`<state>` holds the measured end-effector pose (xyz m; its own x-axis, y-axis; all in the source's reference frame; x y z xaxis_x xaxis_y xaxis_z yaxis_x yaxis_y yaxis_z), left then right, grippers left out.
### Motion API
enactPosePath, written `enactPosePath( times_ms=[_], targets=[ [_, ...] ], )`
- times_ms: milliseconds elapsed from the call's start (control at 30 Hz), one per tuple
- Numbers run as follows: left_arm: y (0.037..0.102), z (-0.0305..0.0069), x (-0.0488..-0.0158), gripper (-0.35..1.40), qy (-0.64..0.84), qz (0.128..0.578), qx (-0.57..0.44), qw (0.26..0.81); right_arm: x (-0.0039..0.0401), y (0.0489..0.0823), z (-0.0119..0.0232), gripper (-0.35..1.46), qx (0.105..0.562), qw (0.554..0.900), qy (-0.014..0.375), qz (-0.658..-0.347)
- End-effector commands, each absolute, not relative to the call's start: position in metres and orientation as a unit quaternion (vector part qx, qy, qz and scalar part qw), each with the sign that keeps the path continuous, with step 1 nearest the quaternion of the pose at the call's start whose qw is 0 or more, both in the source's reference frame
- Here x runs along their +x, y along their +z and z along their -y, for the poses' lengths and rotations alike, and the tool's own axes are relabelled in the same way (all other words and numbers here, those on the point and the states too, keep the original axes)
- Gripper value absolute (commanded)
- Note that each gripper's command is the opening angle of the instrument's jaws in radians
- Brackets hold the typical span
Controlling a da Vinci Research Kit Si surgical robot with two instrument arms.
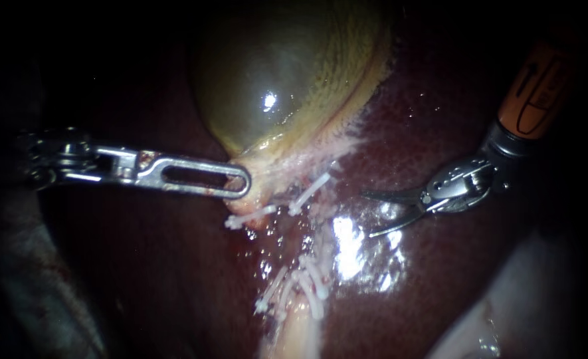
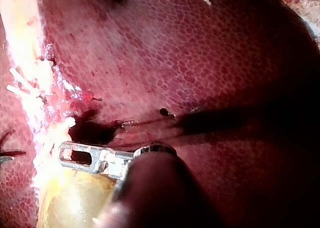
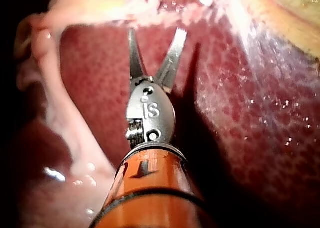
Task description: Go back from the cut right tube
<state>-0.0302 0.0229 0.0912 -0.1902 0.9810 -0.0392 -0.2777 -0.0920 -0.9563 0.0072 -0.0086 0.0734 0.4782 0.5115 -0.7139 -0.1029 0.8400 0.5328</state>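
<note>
Grips the neck of the gallbladder (image 1: 274,80) with the left instrument (image 1: 240,184), jaws closed on the pale tissue at its lower edge. Seen likewise in the left wrist view (image 2: 66,155), slotted jaw flat against the gallbladder (image 2: 75,203).

Hovers with the right instrument (image 1: 368,214) over bare, wet liver (image 1: 174,266), thin curved blades parted in a narrow V with nothing between them. Same parted blades in the right wrist view (image 3: 156,33), pointing at the pale strand ahead, apart from it, dark red liver (image 3: 250,113) beside them.

Right tube (image 1: 320,229) just beyond the blade tips, not touching. White clip (image 1: 310,191) at its upper end, further clips (image 1: 310,286) bunched lower down. Open liver surface around the right instrument's shaft.
</note>
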Motion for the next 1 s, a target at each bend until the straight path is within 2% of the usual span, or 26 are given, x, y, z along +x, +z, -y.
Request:
enactPosePath(
  times_ms=[33,600,1000],
  targets=[
    [0.0914,-0.0228,-0.0304,-0.35,0.628,0.449,-0.391,0.501,0.0072,0.0734,0.0086,0.69,0.215,0.833,0.185,-0.476],
    [0.0956,-0.0209,-0.0341,-0.35,0.634,0.443,-0.393,0.497,0.0077,0.0734,0.0087,0.74,0.213,0.833,0.183,-0.476],
    [0.0973,-0.0210,-0.0361,-0.35,0.635,0.439,-0.394,0.499,0.0079,0.0734,0.0087,0.76,0.211,0.834,0.181,-0.477]
  ],
)
